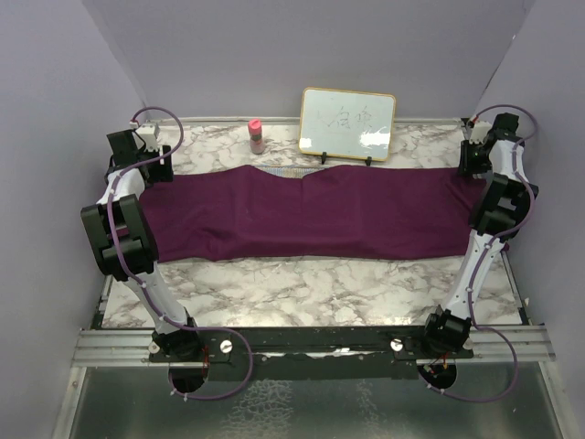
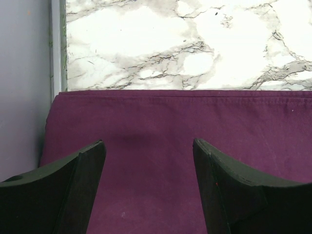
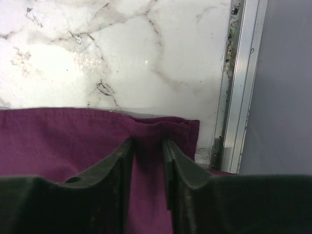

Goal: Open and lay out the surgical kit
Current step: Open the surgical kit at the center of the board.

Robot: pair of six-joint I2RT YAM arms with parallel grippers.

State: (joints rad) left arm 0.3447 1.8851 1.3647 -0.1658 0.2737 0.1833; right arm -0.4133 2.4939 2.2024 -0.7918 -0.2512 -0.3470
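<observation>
The dark purple cloth wrap (image 1: 311, 212) of the surgical kit lies stretched in a wide band across the marble table (image 1: 302, 288). The mesh tray's back edge shows; the steel tools, gauze and packets are hidden. My left gripper (image 2: 148, 146) is open just above the cloth's far left corner (image 2: 161, 126), with nothing between its fingers. In the top view it is at the far left (image 1: 151, 157). My right gripper (image 3: 147, 144) is closing on a fold of the cloth's far right corner (image 3: 156, 127). In the top view it is at the far right (image 1: 475, 160).
A framed whiteboard (image 1: 347, 123) stands at the back middle, and a small pink-capped bottle (image 1: 257, 135) stands to its left. Metal rails edge the table on the left (image 2: 57, 46) and right (image 3: 241, 83), close to purple side walls.
</observation>
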